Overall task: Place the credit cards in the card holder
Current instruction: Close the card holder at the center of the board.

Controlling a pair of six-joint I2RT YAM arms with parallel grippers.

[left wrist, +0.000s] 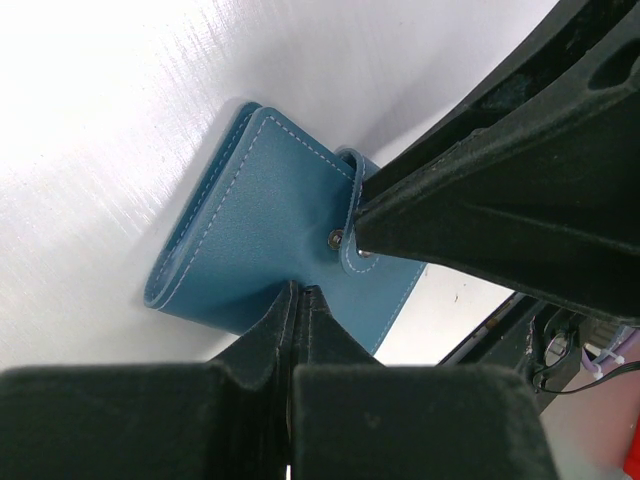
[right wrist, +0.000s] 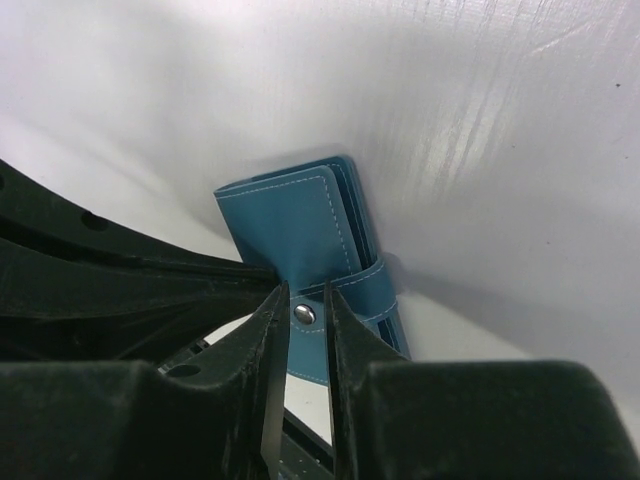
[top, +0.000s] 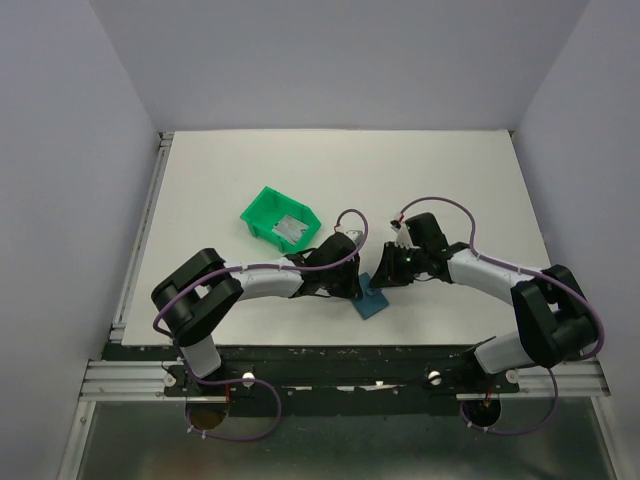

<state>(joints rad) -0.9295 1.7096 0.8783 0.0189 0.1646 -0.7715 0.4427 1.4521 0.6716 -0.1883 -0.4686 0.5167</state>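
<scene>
The card holder (top: 375,306) is a slate-blue wallet lying closed on the table, near the front edge between the two arms. Its strap is unsnapped from a metal stud (right wrist: 305,314). My left gripper (left wrist: 300,292) is shut, and its tips press on the card holder's (left wrist: 250,230) flat face. My right gripper (right wrist: 307,300) is narrowly open. Its tips rest on the card holder (right wrist: 290,220) with the stud and strap end between them. Silvery credit cards (top: 292,230) lie inside the green bin.
The green plastic bin (top: 262,210) stands left of centre behind the left arm. Both arms meet over the wallet, fingertips almost touching. Grey walls enclose the white table (top: 450,180) on three sides.
</scene>
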